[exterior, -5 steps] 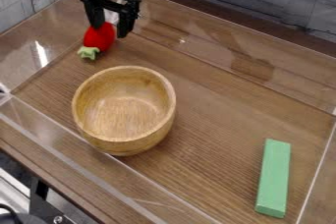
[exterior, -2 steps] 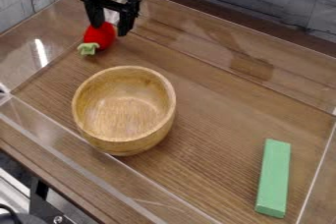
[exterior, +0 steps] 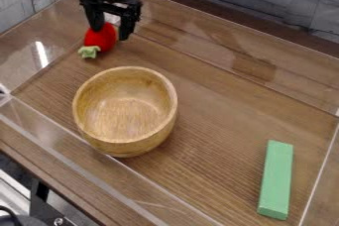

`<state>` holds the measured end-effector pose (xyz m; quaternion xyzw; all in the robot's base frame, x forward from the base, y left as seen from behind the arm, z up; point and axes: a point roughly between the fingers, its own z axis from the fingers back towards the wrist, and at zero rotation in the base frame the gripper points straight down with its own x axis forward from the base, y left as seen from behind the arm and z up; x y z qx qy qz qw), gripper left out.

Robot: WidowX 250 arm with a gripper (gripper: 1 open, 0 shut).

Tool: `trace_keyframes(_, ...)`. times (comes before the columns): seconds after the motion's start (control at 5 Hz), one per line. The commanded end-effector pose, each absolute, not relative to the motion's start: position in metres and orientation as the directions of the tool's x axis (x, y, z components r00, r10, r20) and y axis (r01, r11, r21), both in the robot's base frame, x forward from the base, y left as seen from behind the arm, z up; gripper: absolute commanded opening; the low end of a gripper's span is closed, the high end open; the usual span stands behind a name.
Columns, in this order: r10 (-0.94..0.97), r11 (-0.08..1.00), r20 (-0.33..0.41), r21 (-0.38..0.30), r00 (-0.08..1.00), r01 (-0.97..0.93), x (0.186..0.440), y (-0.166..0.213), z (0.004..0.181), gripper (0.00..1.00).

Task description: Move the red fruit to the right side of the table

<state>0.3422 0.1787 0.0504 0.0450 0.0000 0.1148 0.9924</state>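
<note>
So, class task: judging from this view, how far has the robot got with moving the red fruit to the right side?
Done: nothing; the red fruit sits far left. In hand: the open gripper straddles it, jaws apart. Left: gripping, carrying past the wooden bowl, setting down right.

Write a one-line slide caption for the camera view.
Open claw poised around the red fruit at the table's far left, wooden bowl centre, green block near right.

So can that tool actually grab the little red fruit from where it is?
Probably yes. The tool is open and points down right over the red fruit, a finger on either side. The bowl sits apart, nearer the camera, so nothing blocks it.
</note>
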Motion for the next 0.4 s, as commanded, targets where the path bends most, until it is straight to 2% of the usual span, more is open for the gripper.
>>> trace_keyframes(0.0,0.244,0.961,0.093,0.114,0.965,-0.254,0.3461,0.1814,0.0816,1.00)
trace_keyframes(0.2,0.250,0.958,0.101,0.119,0.963,-0.261,0.3465,0.1798,0.0845,1.00)
